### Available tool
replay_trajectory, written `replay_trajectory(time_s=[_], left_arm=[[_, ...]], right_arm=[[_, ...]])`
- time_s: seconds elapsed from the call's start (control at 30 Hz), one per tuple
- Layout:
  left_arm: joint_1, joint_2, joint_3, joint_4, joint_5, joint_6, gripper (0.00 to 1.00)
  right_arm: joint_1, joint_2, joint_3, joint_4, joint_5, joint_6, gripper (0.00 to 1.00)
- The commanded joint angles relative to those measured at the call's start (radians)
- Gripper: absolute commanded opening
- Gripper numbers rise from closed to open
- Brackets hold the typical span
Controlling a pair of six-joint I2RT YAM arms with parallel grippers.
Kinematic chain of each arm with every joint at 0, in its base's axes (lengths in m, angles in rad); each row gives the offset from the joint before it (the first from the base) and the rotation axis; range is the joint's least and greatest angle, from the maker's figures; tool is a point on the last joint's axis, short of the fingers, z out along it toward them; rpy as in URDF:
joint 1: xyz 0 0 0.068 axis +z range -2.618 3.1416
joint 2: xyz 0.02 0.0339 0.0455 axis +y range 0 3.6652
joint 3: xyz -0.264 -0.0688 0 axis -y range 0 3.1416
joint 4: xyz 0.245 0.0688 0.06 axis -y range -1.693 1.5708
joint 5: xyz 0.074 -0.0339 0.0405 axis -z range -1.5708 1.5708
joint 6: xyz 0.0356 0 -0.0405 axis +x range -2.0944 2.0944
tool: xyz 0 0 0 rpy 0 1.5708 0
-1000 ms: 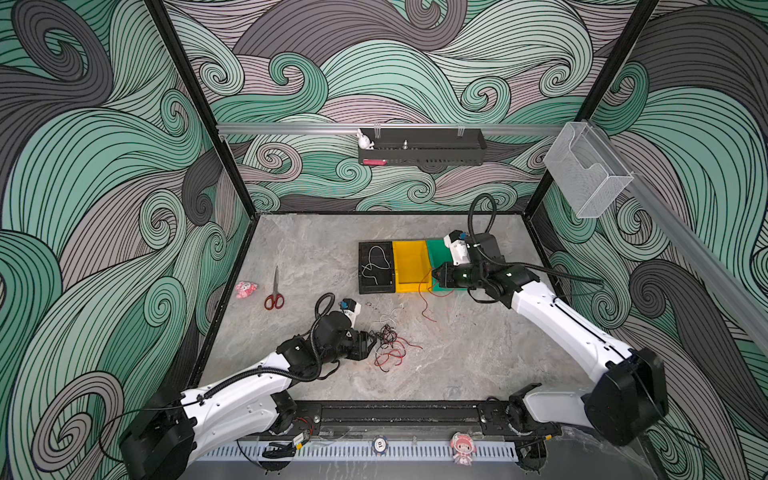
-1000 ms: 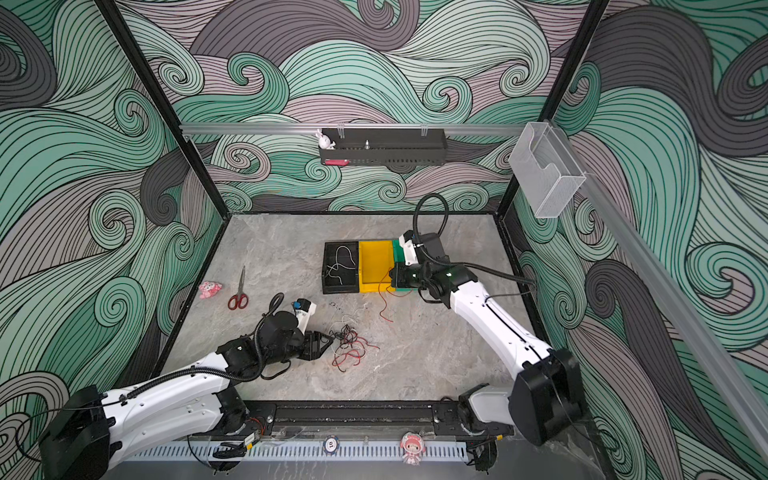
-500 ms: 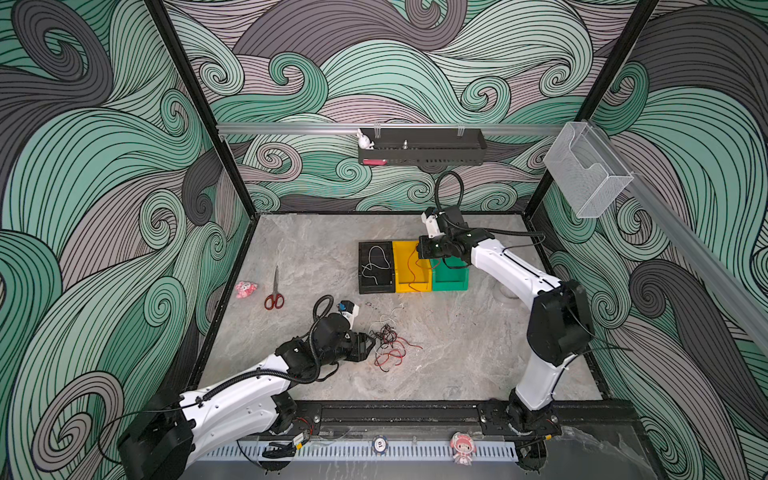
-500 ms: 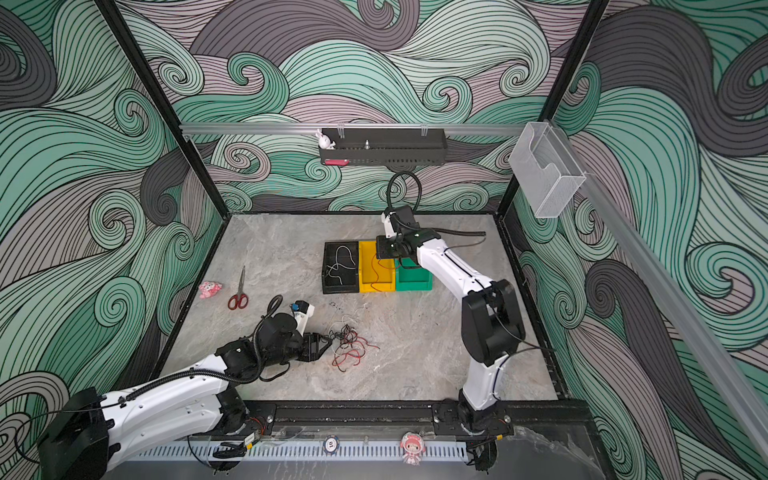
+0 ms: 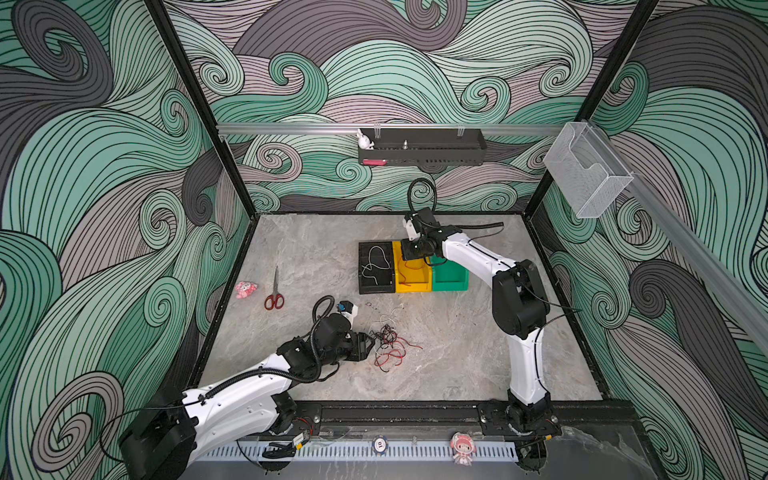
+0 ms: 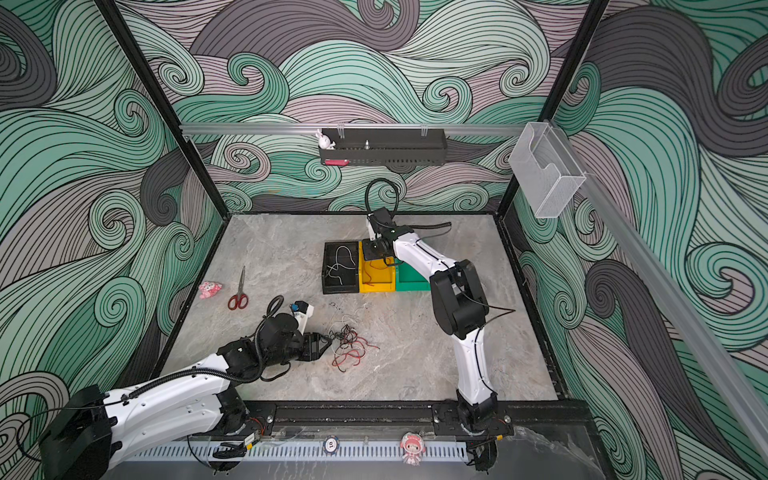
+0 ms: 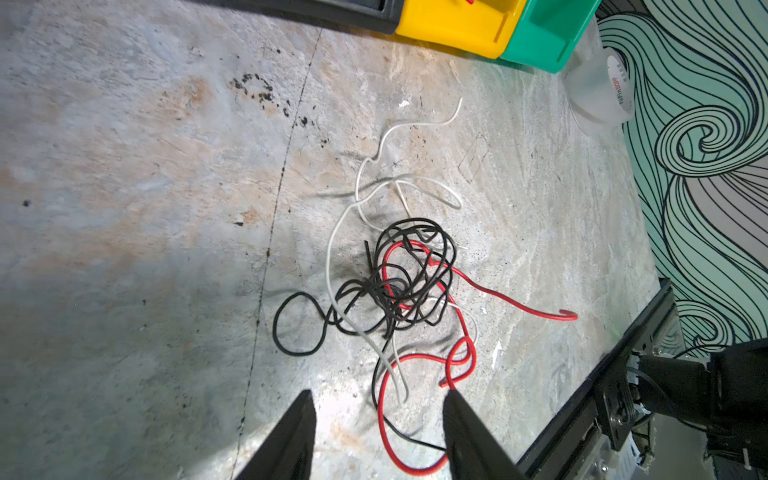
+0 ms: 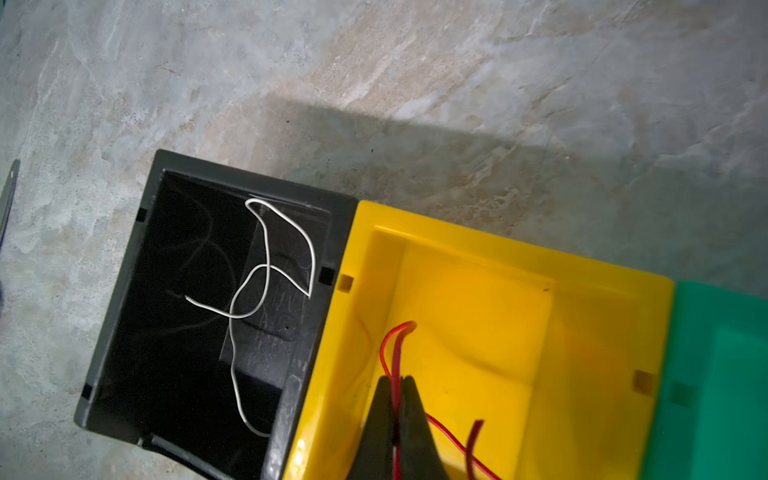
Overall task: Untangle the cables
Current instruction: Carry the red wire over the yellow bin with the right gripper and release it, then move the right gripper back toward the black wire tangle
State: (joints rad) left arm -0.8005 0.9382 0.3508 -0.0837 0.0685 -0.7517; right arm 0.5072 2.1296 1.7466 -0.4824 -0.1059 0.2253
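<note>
Right gripper [image 8: 397, 380] is over the yellow bin [image 8: 498, 243], jaws pressed together, pinching a red cable [image 8: 400, 332]. The cable loops up past the fingertips and its rest trails down into the bin. Beside it, the black bin [image 8: 124, 270] has one white cable [image 8: 266, 249] lying loose on its floor. The green bin [image 8: 727, 374] sits on the yellow one's other side, all three touching in a row.

Left gripper [image 7: 378, 401] is low over the table [image 7: 124, 166], jaws spread, at the left edge of the tangle [image 7: 407, 282] of black, red and white cables. A red loop and a white end lie between the fingers [image 7: 299, 432]; contact is hard to judge from here.

In both top views the tangle [image 5: 388, 343] lies mid-table, well apart from the bins. Scissors [image 5: 274, 296] and a pink toy [image 5: 245, 289] are off by the left wall.
</note>
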Motion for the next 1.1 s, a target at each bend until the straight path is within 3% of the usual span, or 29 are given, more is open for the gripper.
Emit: replay_trajectory(time_s=[0.0, 0.3, 0.37, 0.47, 0.9, 1.07], left_arm=[[0.004, -0.017, 0.01, -0.025, -0.03, -0.018, 0.53], [0.005, -0.016, 0.01, -0.021, -0.045, -0.015, 0.52], [0.005, -0.003, 0.018, -0.018, -0.041, -0.012, 0.52], [0.005, 0.014, 0.024, -0.008, -0.033, -0.012, 0.52], [0.004, -0.018, 0.019, -0.015, -0.033, -0.035, 0.53], [0.005, -0.042, 0.006, -0.019, -0.041, -0.047, 0.52]], right_arm=[[0.01, 0.029, 0.04, 0.009, -0.061, 0.054, 0.03], [-0.009, 0.083, 0.037, 0.006, -0.054, 0.079, 0.08], [-0.011, 0.071, 0.024, -0.005, -0.019, 0.072, 0.12], [-0.017, 0.058, 0.009, -0.022, 0.024, 0.063, 0.25], [-0.021, -0.092, -0.064, -0.018, 0.032, -0.013, 0.42], [-0.022, -0.152, -0.102, -0.046, 0.013, -0.032, 0.43]])
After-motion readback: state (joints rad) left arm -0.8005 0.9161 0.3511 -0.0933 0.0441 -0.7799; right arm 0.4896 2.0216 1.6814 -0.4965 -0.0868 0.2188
